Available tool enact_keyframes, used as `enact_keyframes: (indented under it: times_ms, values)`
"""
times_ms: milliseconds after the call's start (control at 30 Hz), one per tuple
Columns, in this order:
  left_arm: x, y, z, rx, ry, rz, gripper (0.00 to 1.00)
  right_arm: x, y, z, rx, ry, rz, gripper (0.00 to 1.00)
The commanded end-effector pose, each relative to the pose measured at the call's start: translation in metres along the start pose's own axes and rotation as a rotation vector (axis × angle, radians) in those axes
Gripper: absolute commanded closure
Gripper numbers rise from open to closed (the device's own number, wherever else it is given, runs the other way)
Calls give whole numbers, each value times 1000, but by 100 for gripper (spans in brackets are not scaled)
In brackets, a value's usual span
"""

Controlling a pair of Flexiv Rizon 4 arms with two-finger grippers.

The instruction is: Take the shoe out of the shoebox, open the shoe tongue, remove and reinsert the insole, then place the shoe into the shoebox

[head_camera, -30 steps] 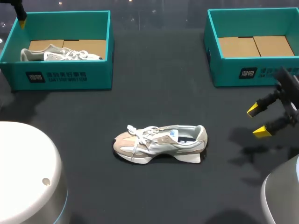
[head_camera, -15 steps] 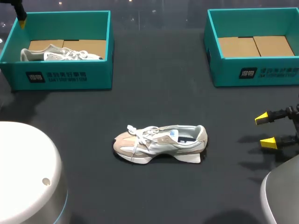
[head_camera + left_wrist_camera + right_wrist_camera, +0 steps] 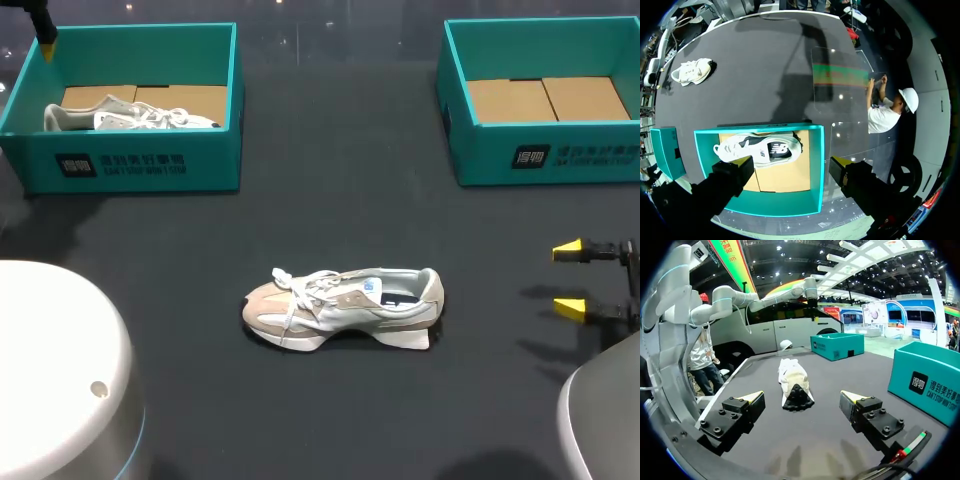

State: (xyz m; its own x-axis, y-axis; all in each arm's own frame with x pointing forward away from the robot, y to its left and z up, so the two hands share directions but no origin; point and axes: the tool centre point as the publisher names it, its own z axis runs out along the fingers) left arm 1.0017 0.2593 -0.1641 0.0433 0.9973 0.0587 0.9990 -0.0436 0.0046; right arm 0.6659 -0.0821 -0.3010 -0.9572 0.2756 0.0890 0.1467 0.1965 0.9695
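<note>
Beige sneaker (image 3: 342, 307) lies mid-frame on the dark surface (image 3: 340, 190); right fingers (image 3: 567, 250) and left fingers (image 3: 745, 162) both spread wide, holding nothing.

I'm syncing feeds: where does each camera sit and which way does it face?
Head: above and behind, looking down on the table; right gripper at right edge.
Left wrist: above the left box, looking down on the boxed shoe; left gripper open.
Right wrist: low over the table, facing the shoe heel-on; right gripper open.
Shared: all show the shoe.
</note>
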Motion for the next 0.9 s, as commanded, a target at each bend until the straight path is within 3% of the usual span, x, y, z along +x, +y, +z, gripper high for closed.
enact_keyframes:
  times_ms: [33, 300, 900]
  values:
    - [0, -1, 0, -1, 1, 1, 0, 6, -3, 0, -9, -52, -60, 0]
    - [0, -1, 0, -1, 1, 1, 0, 3, -11, 5, 4, 33, -97, 0]
    - [0, -1, 0, -1, 1, 1, 0, 3, -15, 17, 22, 21, -113, 0]
